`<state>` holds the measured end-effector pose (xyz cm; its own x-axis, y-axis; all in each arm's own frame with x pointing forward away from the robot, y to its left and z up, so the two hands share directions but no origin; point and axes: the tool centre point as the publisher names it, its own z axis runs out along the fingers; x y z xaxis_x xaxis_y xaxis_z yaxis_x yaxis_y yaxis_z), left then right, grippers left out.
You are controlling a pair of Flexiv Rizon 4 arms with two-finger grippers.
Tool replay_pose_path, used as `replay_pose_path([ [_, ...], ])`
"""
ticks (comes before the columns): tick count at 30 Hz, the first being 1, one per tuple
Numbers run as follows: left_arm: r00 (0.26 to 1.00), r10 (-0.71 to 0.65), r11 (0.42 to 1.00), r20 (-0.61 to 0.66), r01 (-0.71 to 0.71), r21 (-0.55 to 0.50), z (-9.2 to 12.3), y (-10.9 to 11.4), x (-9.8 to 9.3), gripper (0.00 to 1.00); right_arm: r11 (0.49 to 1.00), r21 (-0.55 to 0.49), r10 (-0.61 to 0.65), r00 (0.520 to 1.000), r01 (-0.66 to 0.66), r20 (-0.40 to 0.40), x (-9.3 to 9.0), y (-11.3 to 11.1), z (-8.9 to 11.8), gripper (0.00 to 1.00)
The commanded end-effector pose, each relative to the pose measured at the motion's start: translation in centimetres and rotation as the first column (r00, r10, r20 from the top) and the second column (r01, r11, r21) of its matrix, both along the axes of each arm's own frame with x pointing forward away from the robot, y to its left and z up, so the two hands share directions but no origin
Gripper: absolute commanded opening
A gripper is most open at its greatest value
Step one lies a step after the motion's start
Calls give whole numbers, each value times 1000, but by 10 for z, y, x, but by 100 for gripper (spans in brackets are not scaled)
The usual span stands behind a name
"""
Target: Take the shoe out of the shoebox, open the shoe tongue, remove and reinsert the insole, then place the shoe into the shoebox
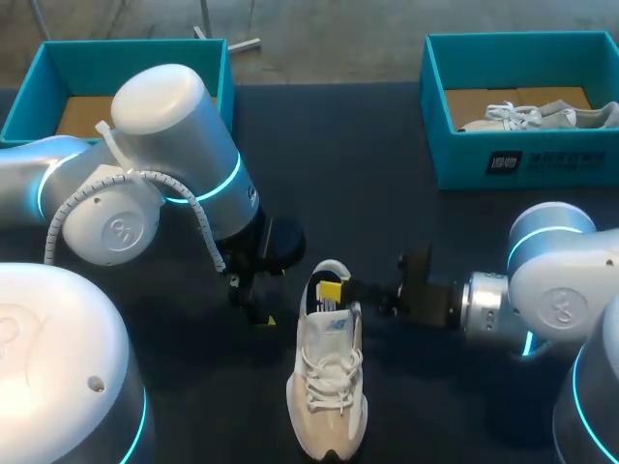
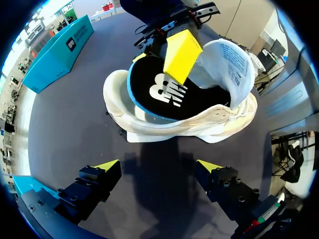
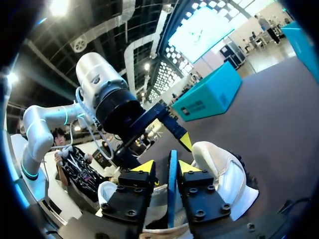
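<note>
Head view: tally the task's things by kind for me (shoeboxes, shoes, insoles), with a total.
Shoeboxes: 2, the left shoebox and the right shoebox.
Shoes: 2, the shoe on the table and the boxed shoe.
Insoles: 1, the insole, held in the right claw.
Total: 5.

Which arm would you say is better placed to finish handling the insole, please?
Right, I'd say. The right gripper is shut on the insole at the heel opening of the shoe; the left gripper hangs open beside the shoe, holding nothing.
</note>
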<state>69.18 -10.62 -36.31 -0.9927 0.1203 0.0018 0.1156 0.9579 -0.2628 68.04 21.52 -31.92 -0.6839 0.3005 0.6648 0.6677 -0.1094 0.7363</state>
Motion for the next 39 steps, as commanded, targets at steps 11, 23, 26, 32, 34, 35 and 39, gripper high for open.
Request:
replay_pose_path([
  [11,1000,1,1000,2,-1,2,-1,0,0,100,1000,-9,-14,996,14,-82,-6,-3,-22,0],
  [23,1000,1,1000,2,-1,2,-1,0,0,100,999,-12,-34,998,33,-49,-11,-1,-15,40],
  [26,1000,1,1000,2,-1,2,-1,0,0,100,999,-15,-32,999,32,-31,-8,1,-11,65],
  [32,1000,1,1000,2,-1,2,-1,0,0,100,999,-23,-29,1000,29,-1,-3,0,-3,86],
  [34,1000,1,1000,2,-1,2,-1,0,0,100,999,-29,-28,1000,28,9,-2,0,-1,89],
  [35,1000,1,1000,2,-1,2,-1,0,0,100,999,-30,-28,1000,28,11,-2,0,0,89],
  [39,1000,1,1000,2,-1,2,-1,0,0,100,999,-41,-30,999,31,16,-1,-2,3,92],
])
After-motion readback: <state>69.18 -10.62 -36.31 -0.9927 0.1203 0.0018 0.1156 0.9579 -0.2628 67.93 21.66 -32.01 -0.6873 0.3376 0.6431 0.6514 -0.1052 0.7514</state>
